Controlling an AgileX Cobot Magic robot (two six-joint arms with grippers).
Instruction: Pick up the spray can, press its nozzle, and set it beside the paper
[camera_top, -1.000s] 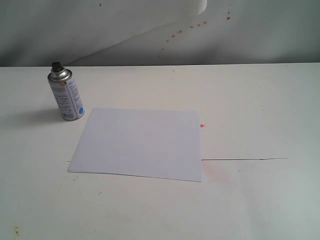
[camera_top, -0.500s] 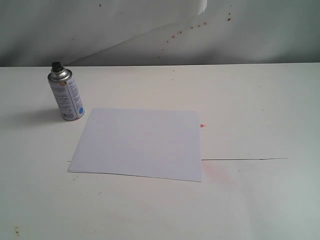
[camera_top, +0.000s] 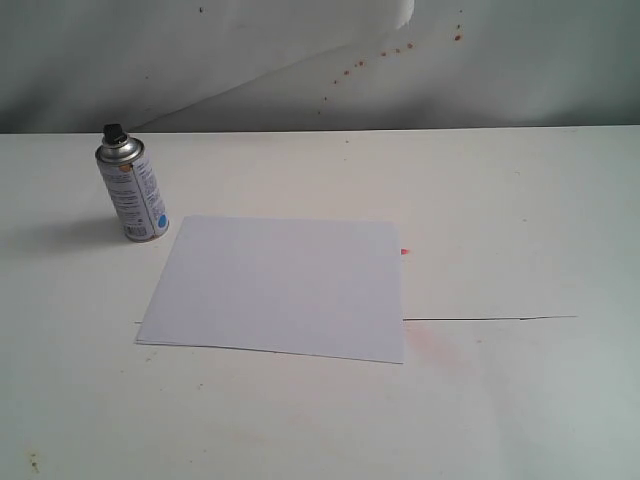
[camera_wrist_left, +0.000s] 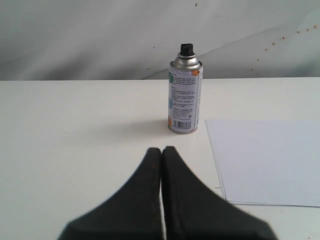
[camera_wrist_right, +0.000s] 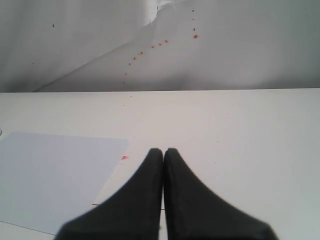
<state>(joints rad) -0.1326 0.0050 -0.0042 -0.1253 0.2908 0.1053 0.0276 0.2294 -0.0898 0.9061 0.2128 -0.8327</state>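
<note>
Left black gripper (camera_wrist_left: 161, 150): fingers pressed together, nothing between them, well above the white table (camera_top: 500, 190). Right black gripper (camera_wrist_right: 163, 151): likewise closed and empty.

Ahead of the left gripper, well apart from it: small silver metal spray can with white printed label (camera_wrist_left: 184, 102), upright on the table, black plastic nozzle (camera_wrist_left: 186, 49) on top. Can stands just beside the far left corner of the plain white rectangular paper sheet (camera_top: 280, 285), not touching it. Paper lies flat. Tiny red speck (camera_top: 405, 251) at the sheet's right edge.
</note>
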